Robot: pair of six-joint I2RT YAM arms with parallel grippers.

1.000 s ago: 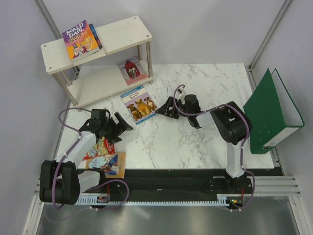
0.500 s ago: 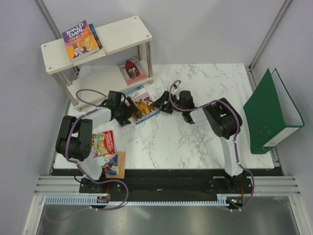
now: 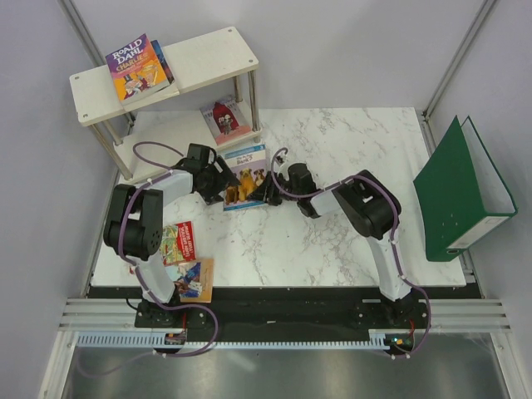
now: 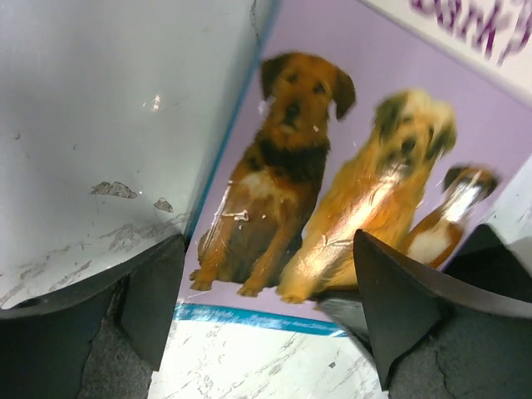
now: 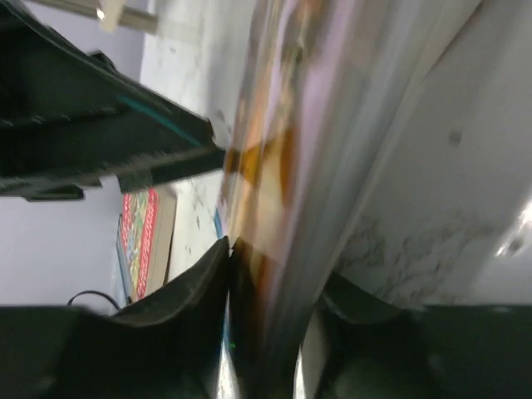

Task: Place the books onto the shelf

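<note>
So far, by my reckoning, about half the job is done. At the upper left of the top view the shelf already carries three of the books: a Roald Dahl paperback lies on the top board with a blue book under it, and a reddish-covered book rests on the lower board near the right-hand legs.

At the lower left two more wait on the worktop: a red book, and just below it an orange-brown one with a blue picture. Neither is being handled.

Toward the middle, my left tool sits at the left edge of the dogs book, which lies on the worktop just in front of the shelf. In my left wrist view its fingers stand wide apart with the dogs on the cover showing between them, clamped on nothing.

My right tool meets the same book from its right edge. In the blurred right wrist view that edge runs between the two fingers, but I cannot tell whether they have bitten down on it.

At the far right the green binder stands apart from all this.

I judge that three books remain to be shelved, the dogs book first.
</note>
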